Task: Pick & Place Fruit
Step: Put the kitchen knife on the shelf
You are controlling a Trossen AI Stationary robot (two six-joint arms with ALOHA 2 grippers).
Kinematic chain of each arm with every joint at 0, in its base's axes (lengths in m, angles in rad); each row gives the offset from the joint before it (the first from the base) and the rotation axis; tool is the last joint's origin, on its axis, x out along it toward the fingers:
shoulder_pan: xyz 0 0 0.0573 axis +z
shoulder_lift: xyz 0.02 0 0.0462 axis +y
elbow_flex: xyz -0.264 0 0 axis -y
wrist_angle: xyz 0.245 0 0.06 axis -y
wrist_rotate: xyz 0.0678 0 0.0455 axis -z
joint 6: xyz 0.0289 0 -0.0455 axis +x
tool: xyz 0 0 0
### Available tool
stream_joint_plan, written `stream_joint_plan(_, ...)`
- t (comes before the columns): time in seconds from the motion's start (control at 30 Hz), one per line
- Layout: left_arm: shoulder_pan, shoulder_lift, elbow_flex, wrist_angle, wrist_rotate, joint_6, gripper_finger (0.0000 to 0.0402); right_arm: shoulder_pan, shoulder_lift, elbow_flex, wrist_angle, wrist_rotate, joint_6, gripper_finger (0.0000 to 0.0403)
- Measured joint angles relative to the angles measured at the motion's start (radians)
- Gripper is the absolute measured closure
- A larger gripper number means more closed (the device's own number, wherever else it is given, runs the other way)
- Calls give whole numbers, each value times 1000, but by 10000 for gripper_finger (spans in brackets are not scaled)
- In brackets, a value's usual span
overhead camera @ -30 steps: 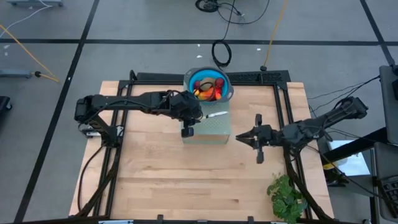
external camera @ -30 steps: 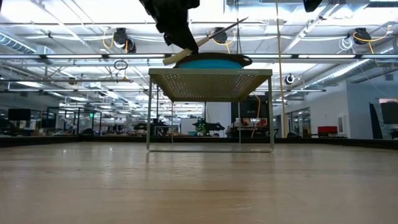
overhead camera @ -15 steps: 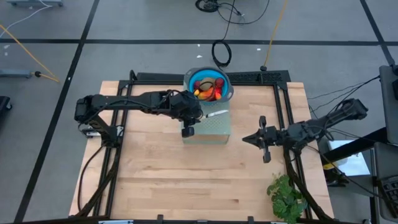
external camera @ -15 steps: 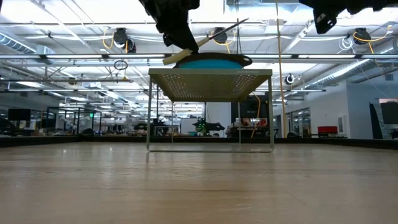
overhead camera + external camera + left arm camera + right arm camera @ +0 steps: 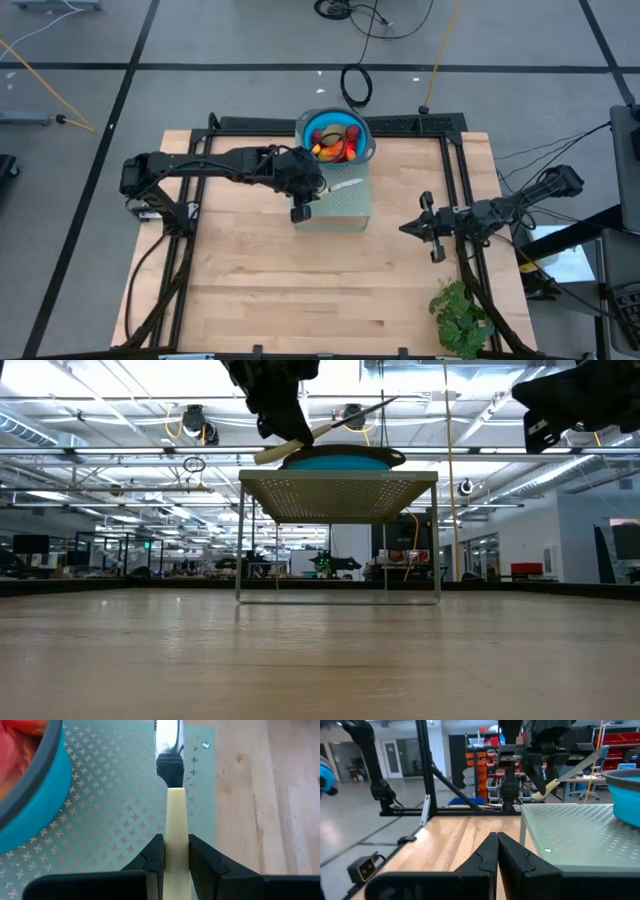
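Observation:
The fruit (image 5: pixel 335 143) lies heaped in a blue bowl (image 5: pixel 306 128), which stands at the far edge of a pale perforated stand (image 5: pixel 345 208). My left gripper (image 5: pixel 176 854) hangs over the stand, beside the bowl, shut on a yellow-handled knife (image 5: pixel 346 185). The knife's blade (image 5: pixel 169 735) points toward the table's right. My right gripper (image 5: pixel 407 228) hangs in the air to the right of the stand. Its fingers (image 5: pixel 496 845) are shut with nothing between them. My left gripper pinches the knife's pale yellow handle (image 5: pixel 176 827) between its two fingers (image 5: pixel 155 856), one on each narrow edge. The fingers come slanting down from the table's left. The knife is lifted clear of the stand, its handle end (image 5: pixel 264 456) low and its blade (image 5: pixel 365 410) rising.
A leafy green bunch (image 5: pixel 460 315) lies at the table's near right corner. The stand's thin legs (image 5: pixel 238 540) hold its top well above the wooden table (image 5: pixel 260 280). A black frame (image 5: pixel 400 122) runs along the table's far and side edges.
My right gripper has drawn back toward the table's right edge and sunk lower, coming into the low view at the upper right. The left gripper and the knife have stayed over the stand.

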State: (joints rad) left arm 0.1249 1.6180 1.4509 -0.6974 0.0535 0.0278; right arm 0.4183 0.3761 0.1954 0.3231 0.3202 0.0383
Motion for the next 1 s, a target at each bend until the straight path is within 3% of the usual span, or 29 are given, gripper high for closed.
stream_joint_plan(0.33,28,2,17,-45,27,-1,336,0,-102,-7,-38,-22,10,399)
stream_joint_plan(0.77,25,214,280,-343,-27,94,340,0,-102,-7,-42,-10,28,399)
stream_joint_plan(1.0,24,268,368,-357,-37,133,337,0,-102,-7,-44,-9,28,399)
